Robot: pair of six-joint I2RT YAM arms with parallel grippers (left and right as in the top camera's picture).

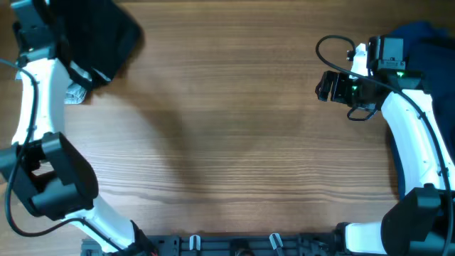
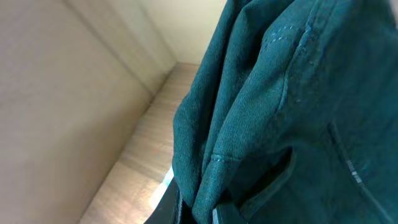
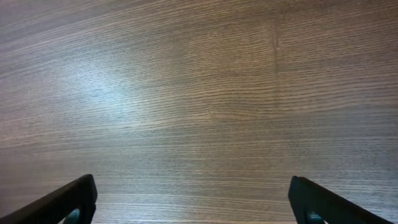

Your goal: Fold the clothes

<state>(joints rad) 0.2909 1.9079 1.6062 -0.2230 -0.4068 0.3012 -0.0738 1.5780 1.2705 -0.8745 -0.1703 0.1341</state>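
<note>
At the far left corner of the table point(image 1: 227, 142), a dark garment point(image 1: 99, 32) is held up by the left gripper point(image 1: 32, 92), so that corner is where the folding work is just now. It reads as a putting-down more than a fold, since the cloth is already folded, with a flat panel and straight edges to be seen. From the left wrist the garment is teal, denim-like, with seams and what may be a pocket edge, and it fills about the right half of the view. The left gripper point(image 2: 186, 214) shows only as dark slivers at the bottom edge, with fabric gathered against them. It pinches the cloth. On the right, the right gripper point(image 3: 196, 205) hovers low over bare wood with its fingers spread wide and nothing between them, probably waiting to take a corner once the next garment is spread out. A blue cloth point(image 1: 426, 35) at the far right is cut off by the frame. A small pale scrap point(image 1: 77, 92) beside the dark garment is too small to identify.
</note>
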